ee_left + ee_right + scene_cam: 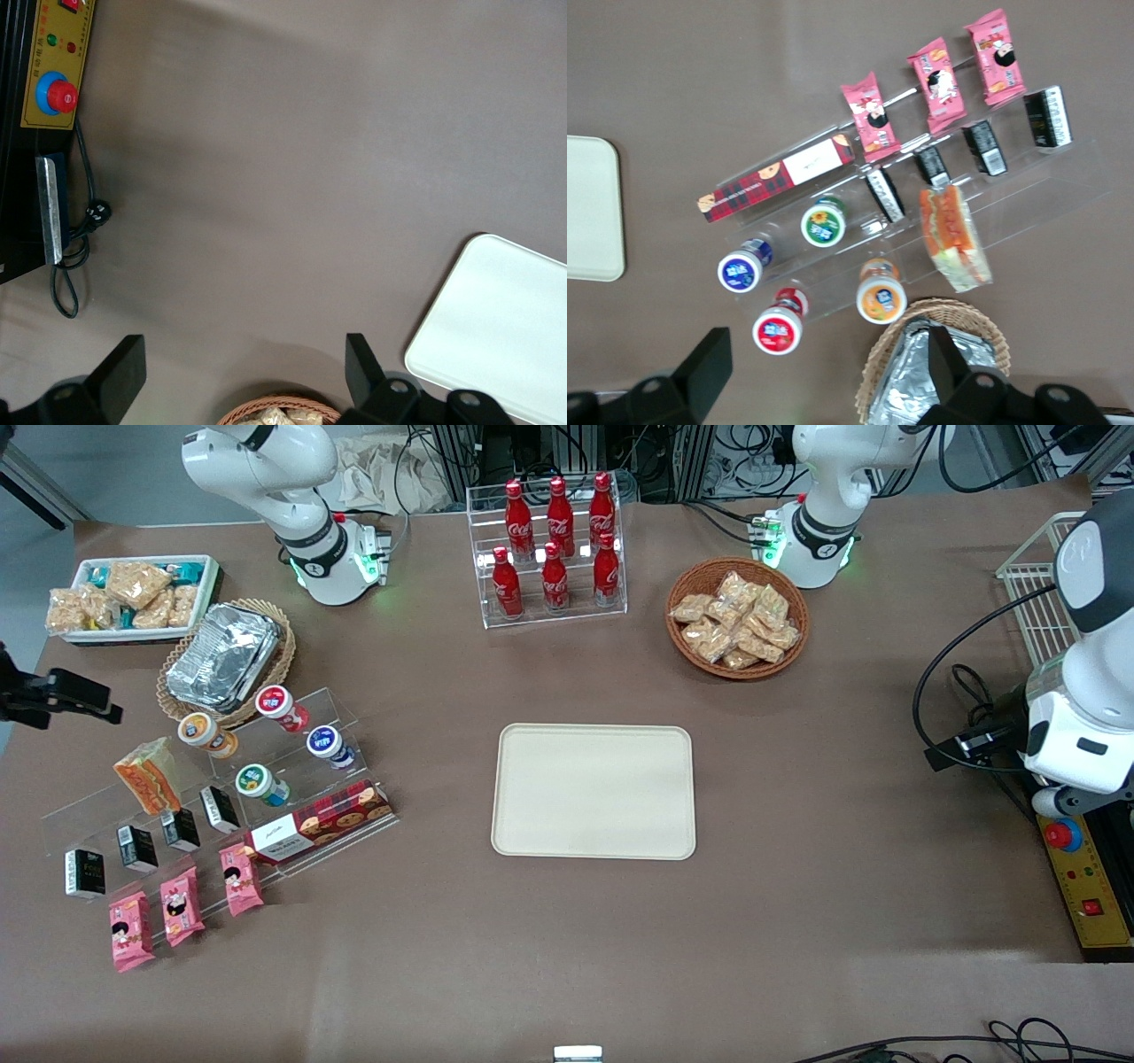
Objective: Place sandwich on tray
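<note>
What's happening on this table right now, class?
A robot arm is set to move a wrapped sandwich onto the cream tray. The sandwich sits on the clear acrylic display stand, untouched, and the tray holds nothing. The gripper is open and hangs above the stand, near the yogurt cups and the wicker basket of foil containers, holding nothing.

table [797, 921]: brown cloth cover | grey floor [53, 478] | cable-filled racks [673, 460]

Tray [505, 341] corner (basket [279, 414] nearby)
</note>
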